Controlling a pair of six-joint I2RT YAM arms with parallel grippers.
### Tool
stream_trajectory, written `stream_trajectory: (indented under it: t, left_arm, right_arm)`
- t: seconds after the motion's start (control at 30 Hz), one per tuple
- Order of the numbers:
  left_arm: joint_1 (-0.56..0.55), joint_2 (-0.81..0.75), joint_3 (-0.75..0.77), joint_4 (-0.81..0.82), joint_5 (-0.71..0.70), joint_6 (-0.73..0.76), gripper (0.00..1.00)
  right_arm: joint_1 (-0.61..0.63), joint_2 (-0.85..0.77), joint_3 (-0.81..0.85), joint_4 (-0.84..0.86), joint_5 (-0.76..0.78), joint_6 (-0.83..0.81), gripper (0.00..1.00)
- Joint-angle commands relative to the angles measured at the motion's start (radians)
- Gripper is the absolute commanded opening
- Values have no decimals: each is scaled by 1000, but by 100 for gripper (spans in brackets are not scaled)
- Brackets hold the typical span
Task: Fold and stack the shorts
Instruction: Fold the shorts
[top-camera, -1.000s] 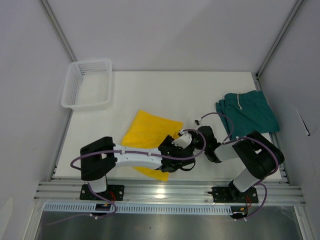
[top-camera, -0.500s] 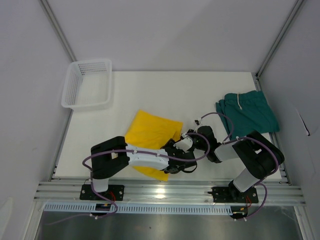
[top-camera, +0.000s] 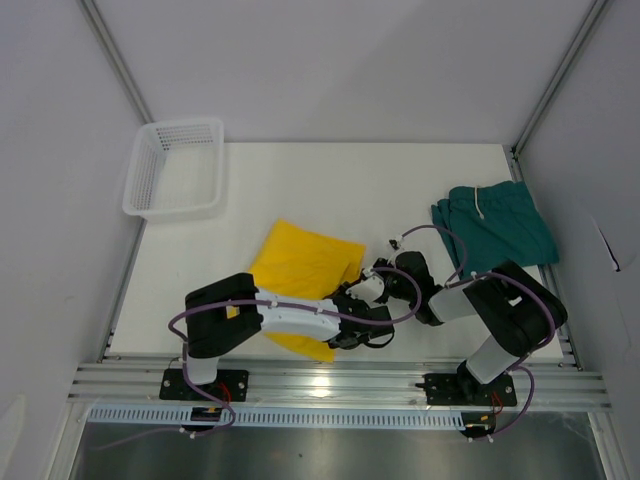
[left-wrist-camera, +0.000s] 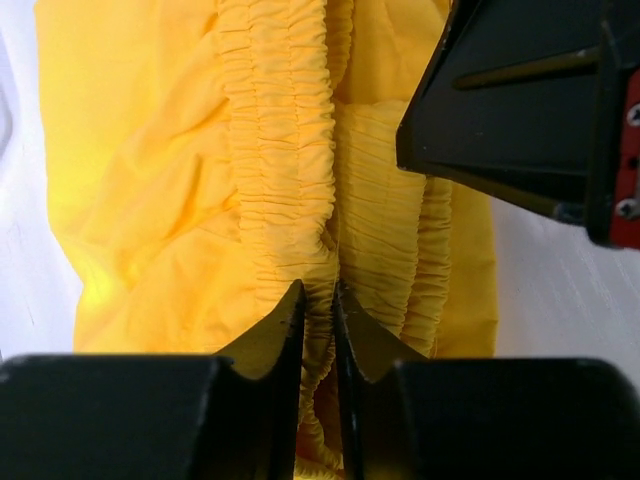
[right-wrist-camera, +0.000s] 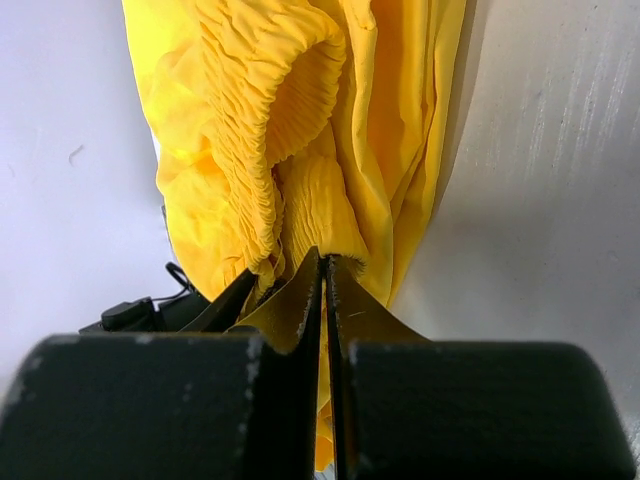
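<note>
The yellow shorts (top-camera: 300, 265) lie on the white table left of centre, with a strip showing below the left arm. Both grippers meet at their right edge. My left gripper (top-camera: 362, 291) is shut on the gathered elastic waistband (left-wrist-camera: 290, 190); its tips (left-wrist-camera: 318, 295) pinch a fold. My right gripper (top-camera: 378, 279) is shut on a thin edge of the same yellow shorts (right-wrist-camera: 300, 120), its tips (right-wrist-camera: 325, 262) closed on cloth. The dark teal-green shorts (top-camera: 495, 225) with a white drawstring lie folded at the right side of the table, untouched.
A white mesh basket (top-camera: 175, 167) stands at the back left corner. The right gripper's black body (left-wrist-camera: 530, 100) fills the upper right of the left wrist view. Grey walls enclose the table (top-camera: 320, 180) on three sides.
The left arm has swung further right and forward, bringing its gripper closer to the right gripper at the shorts' right edge. The right arm has hardly moved.
</note>
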Motion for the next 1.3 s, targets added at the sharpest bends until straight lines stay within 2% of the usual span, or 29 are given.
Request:
stream_trajectory:
  t: [0.0, 0.33, 0.93, 1.1, 1.27]
  left_arm:
    - [-5, -37, 5, -68, -58, -33, 17]
    - [-37, -89, 16, -203, -98, -86, 9]
    - [-123, -185, 34, -423, -118, -201, 7]
    - [-129, -198, 31, -439, -124, -222, 7]
    - [-140, -213, 31, -417, -127, -224, 7]
  right_arm:
    - [-15, 15, 5, 59, -3, 2, 0]
    - [-27, 38, 24, 54, -15, 1, 0]
    - [-49, 21, 62, 73, -52, -15, 0]
    - [-50, -11, 99, 27, -61, -16, 0]
    - [-43, -72, 169, -99, -46, -65, 0]
